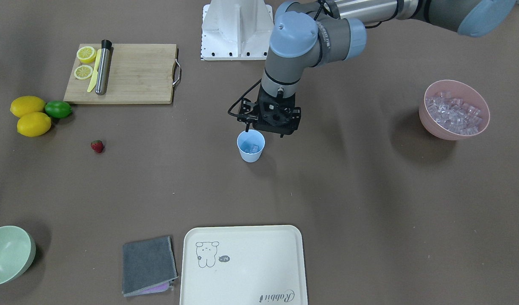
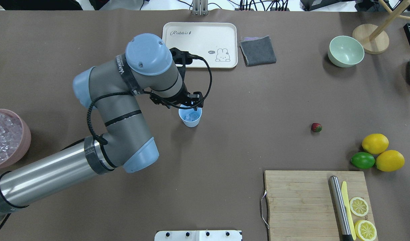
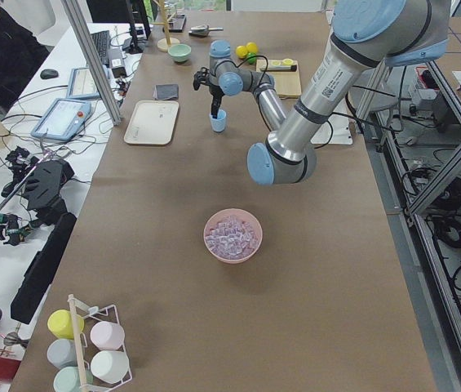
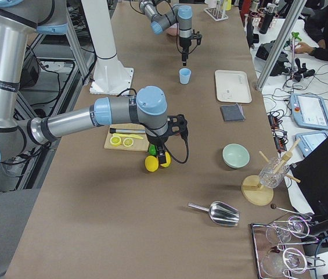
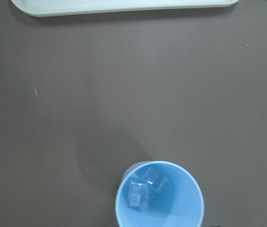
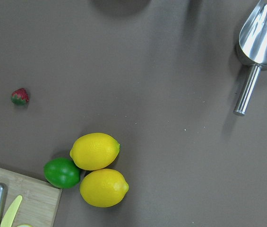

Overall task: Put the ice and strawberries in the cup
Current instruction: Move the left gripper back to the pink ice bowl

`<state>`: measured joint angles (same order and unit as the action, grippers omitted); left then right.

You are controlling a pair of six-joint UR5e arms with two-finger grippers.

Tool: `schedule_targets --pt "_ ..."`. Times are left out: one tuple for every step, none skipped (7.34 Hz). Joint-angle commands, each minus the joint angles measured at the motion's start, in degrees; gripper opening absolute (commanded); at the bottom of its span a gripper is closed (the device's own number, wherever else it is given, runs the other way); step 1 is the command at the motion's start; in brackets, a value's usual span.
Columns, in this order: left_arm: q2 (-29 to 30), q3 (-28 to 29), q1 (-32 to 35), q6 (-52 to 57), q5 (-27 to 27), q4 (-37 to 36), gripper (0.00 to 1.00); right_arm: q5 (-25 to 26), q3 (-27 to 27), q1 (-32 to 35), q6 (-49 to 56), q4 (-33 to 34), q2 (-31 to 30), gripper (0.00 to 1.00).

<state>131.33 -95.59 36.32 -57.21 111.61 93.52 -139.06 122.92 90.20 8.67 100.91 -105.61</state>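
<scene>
Two clear ice cubes (image 5: 139, 195) lie in small light-blue plastic cup (image 1: 251, 146), mid-table; small red strawberry (image 1: 97, 146) well apart. Left gripper (image 1: 247, 126) hangs just over rim, right gripper (image 4: 161, 157) near yellow lemons (image 4: 150, 164); left is open, we cannot tell right's opening. Risk we judge: finger clips rim, light cup tips.

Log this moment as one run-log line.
left fingers: above cup | ice: two cubes in cup | strawberry: on table, apart from cup | right arm: above lemons
</scene>
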Motion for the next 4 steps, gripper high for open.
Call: schedule_targets --pt "-10.5 -8.3 3.7 13.1 0.3 -0.4 0.97 0.0 0.6 0.2 0.6 -0.2 -0.1 1.00" --pt "-14.3 -11.9 5.2 18.9 0.2 -2.0 0.97 0.0 0.6 0.2 0.6 -0.2 -0.1 1.00" --pt "-18.3 -15.7 6.5 24.4 0.2 -4.5 0.97 -0.1 0.6 0.2 0.6 -0.3 -0.2 1.00" --pt "-23.4 -19.5 9.2 29.1 0.2 -4.7 0.97 -0.2 0.5 0.2 0.6 -0.3 -0.3 1.00"
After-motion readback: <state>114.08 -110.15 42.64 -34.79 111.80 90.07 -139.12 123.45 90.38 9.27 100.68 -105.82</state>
